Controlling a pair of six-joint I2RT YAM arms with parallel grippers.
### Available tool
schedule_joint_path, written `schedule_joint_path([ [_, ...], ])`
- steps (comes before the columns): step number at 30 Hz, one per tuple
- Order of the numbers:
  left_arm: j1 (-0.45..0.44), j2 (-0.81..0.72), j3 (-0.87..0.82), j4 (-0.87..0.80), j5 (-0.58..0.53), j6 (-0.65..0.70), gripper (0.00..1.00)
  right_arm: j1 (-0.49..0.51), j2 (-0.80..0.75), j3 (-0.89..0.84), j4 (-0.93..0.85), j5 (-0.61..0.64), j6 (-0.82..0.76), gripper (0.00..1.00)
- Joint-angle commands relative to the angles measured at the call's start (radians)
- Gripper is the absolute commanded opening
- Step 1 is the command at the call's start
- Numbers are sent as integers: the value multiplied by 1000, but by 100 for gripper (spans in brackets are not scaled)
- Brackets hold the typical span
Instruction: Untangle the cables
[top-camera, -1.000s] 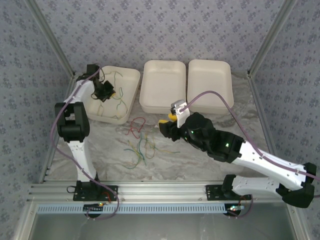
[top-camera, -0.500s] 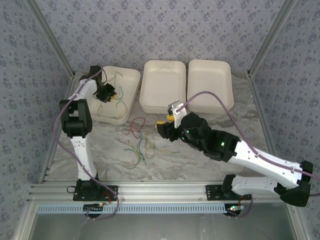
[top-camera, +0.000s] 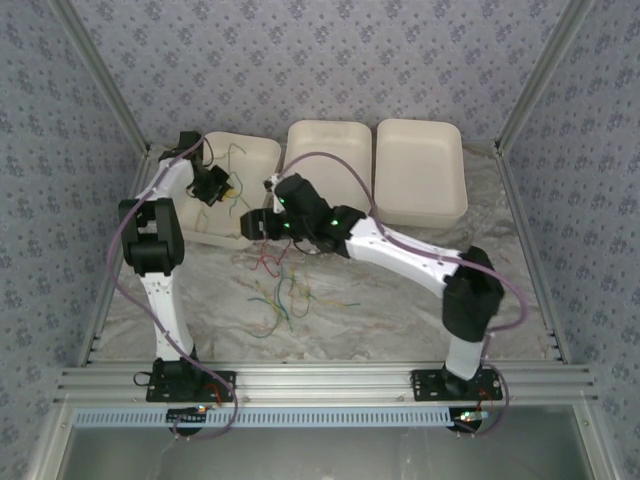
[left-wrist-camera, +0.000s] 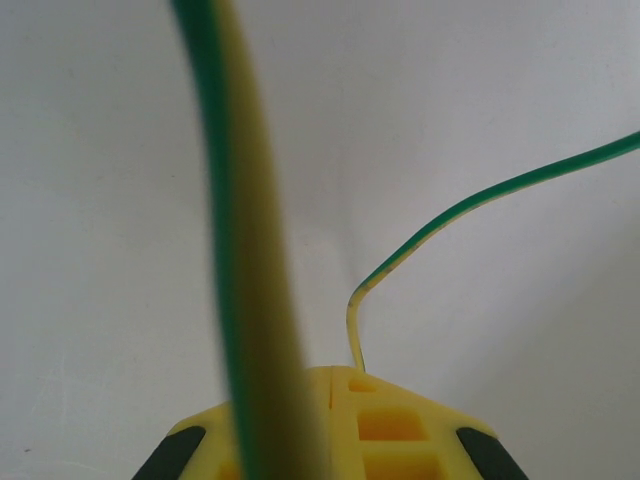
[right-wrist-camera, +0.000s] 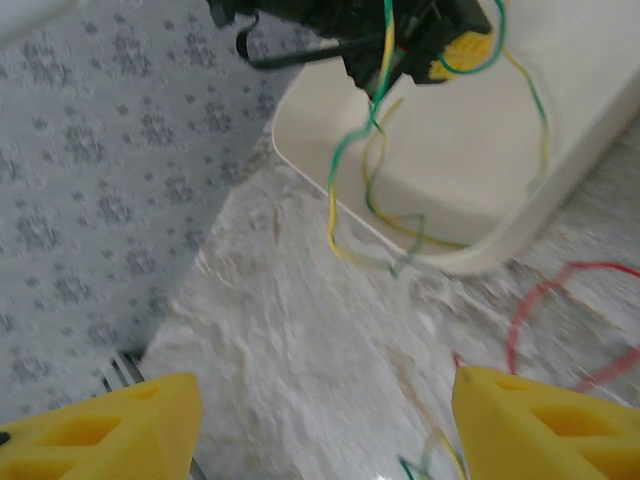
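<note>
Green-and-yellow cable (left-wrist-camera: 250, 260): one strand runs blurred right across the left wrist lens, and another curves in from the right and drops into the seam between the yellow fingertips. Left gripper (left-wrist-camera: 340, 420) is closed, pinching that cable, over the white floor of the left tray (top-camera: 262, 160). From the right wrist camera, the same cable hangs in loops from the left gripper down into the tray. Its lowest loop lies close against the near wall; I cannot tell whether it crosses the rim. More cables (top-camera: 280, 295) lie loose on the table (top-camera: 400, 300) in front of that tray, thin yellow and green strands in a small tangle. A red cable (right-wrist-camera: 520, 315) curls between them and the tray. Right arm is stretched across to the left, with the right gripper (right-wrist-camera: 325, 435) by the tray's near right corner, above the red loop. Its two yellow fingers stand wide apart with nothing held between them, marbled table surface and loose cable ends showing in the gap. Two more white trays, the middle tray (top-camera: 325, 170) and the right tray (top-camera: 420, 170), sit side by side at the back of the table with no cable visible in them.
</note>
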Motion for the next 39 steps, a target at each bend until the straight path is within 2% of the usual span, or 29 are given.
schedule_joint_path([
  [1, -2, -24, -3, 6, 26, -10, 0, -23, 104, 139, 10, -58, 93, 68],
  [6, -2, -20, 2, 11, 42, -7, 0, -49, 291, 333, -13, -91, 113, 64],
  [9, -1, -22, 3, 6, 47, 1, 0, -72, 379, 414, 9, -116, 134, 56],
  [11, 1, -24, 3, 3, 52, 5, 0, -85, 432, 477, 3, -131, 143, 45],
  [15, 3, -36, -3, 8, 60, 12, 0, -107, 501, 561, -37, -107, 143, 5],
  [16, 5, -41, -4, 13, 66, 12, 0, -116, 508, 564, -43, -94, 143, 0],
  [19, 13, -48, 6, 11, 80, 13, 0, -147, 542, 595, -86, -53, 134, 0],
  [29, 46, -58, 9, -6, 147, 24, 2, -212, 799, 905, -284, -32, 145, 0],
  [30, 49, -62, 1, 6, 169, 17, 9, -214, 805, 904, -280, -35, 149, 0],
  [32, 53, -76, -15, 25, 205, 9, 33, -216, 807, 899, -268, -45, 147, 0],
  [34, 50, -106, -25, 35, 213, 10, 51, -213, 805, 904, -260, -54, 137, 0],
  [36, 50, -141, -37, 35, 213, 9, 60, -212, 801, 910, -266, -55, 120, 0],
  [39, 50, -189, -44, 46, 214, 1, 65, -213, 794, 910, -271, -59, 110, 0],
])
